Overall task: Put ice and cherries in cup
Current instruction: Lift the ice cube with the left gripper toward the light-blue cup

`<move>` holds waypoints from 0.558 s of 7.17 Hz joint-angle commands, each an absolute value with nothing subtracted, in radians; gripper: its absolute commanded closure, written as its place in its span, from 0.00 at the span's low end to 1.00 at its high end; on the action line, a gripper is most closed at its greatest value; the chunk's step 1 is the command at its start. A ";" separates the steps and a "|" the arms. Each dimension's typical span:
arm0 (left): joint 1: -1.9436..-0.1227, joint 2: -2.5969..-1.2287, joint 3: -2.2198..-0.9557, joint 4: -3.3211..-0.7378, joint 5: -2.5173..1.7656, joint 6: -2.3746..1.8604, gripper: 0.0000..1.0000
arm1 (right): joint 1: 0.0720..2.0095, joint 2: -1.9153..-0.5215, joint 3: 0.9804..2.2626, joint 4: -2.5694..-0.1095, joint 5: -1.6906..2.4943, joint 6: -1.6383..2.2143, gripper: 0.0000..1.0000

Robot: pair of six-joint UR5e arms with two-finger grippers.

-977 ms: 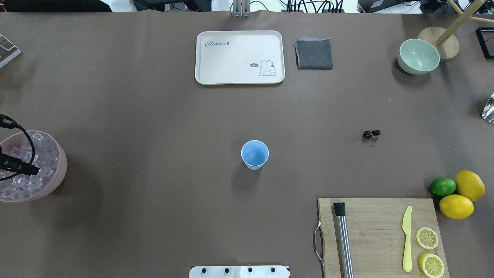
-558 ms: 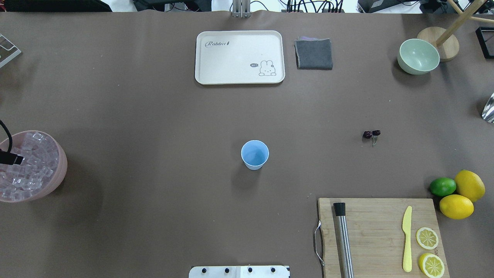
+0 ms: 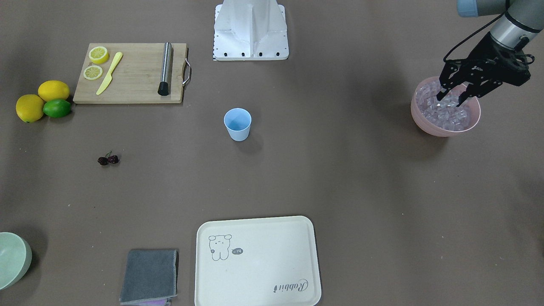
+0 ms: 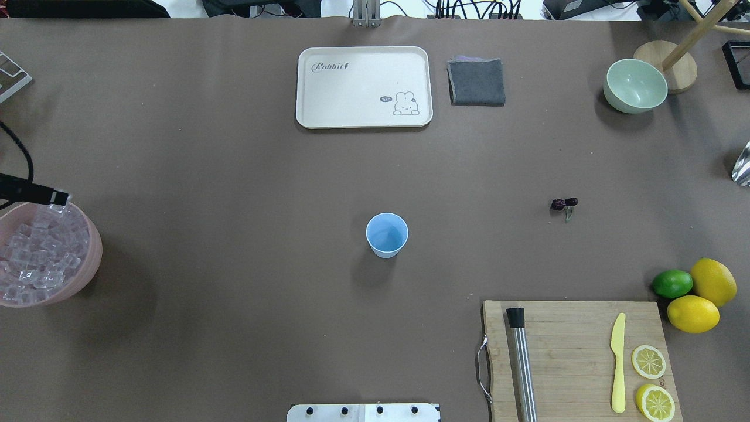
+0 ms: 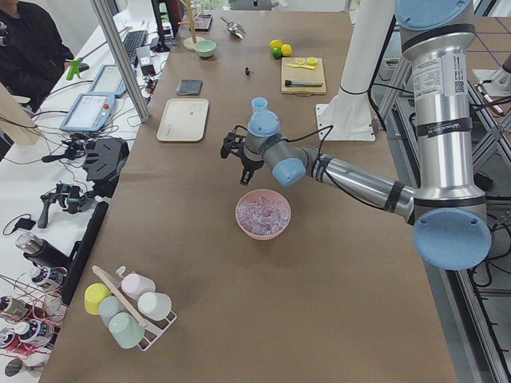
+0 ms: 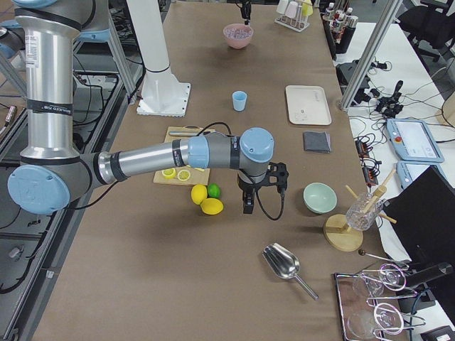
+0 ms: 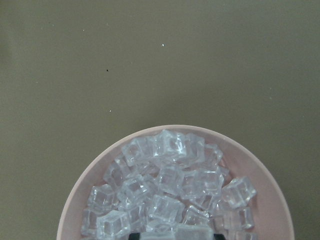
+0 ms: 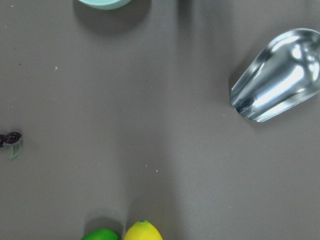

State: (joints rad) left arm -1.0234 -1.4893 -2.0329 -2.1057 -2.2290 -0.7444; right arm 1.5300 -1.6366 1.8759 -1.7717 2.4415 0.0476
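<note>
The light blue cup [image 4: 387, 234] stands upright and empty at the table's middle. It also shows in the front view [image 3: 237, 123]. The ice [image 4: 35, 252] fills a pink bowl [image 4: 91, 264] at the table's left edge. My left gripper [image 4: 60, 198] hangs over the bowl's far rim [image 3: 442, 129], shut on two clear ice cubes that show at its fingertips. The dark cherries [image 4: 563, 203] lie on the table, right of the cup. My right gripper [image 6: 247, 206] hovers low beside the lemons, away from the cherries; it is open.
A cutting board [image 4: 574, 351] at the front right carries a steel muddler [image 4: 521, 363], a yellow knife and lemon slices. Two lemons and a lime [image 4: 670, 285] lie beside it. A tray [image 4: 363, 87], a grey cloth [image 4: 477, 82] and a green bowl [image 4: 636, 85] stand at the back. A metal scoop [image 8: 280, 75] lies far right.
My left gripper was down among the ice in the bowl. It now stands above the bowl's far rim with two cubes at its tips. The cup and the cherries have not moved.
</note>
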 commanded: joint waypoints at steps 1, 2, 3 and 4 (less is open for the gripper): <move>-0.901 -1.746 -2.019 -2.100 -2.246 -1.033 1.00 | 1.529 -1.634 1.876 -1.772 2.442 0.048 0.00; -0.838 -1.864 -1.975 -2.099 -2.196 -1.128 1.00 | 1.529 -1.634 1.876 -1.772 2.441 0.048 0.00; -0.743 -1.964 -1.909 -2.098 -2.104 -1.185 1.00 | 1.529 -1.634 1.876 -1.772 2.441 0.048 0.00; -0.670 -2.041 -1.857 -2.097 -2.015 -1.213 1.00 | 1.529 -1.634 1.876 -1.772 2.441 0.048 0.00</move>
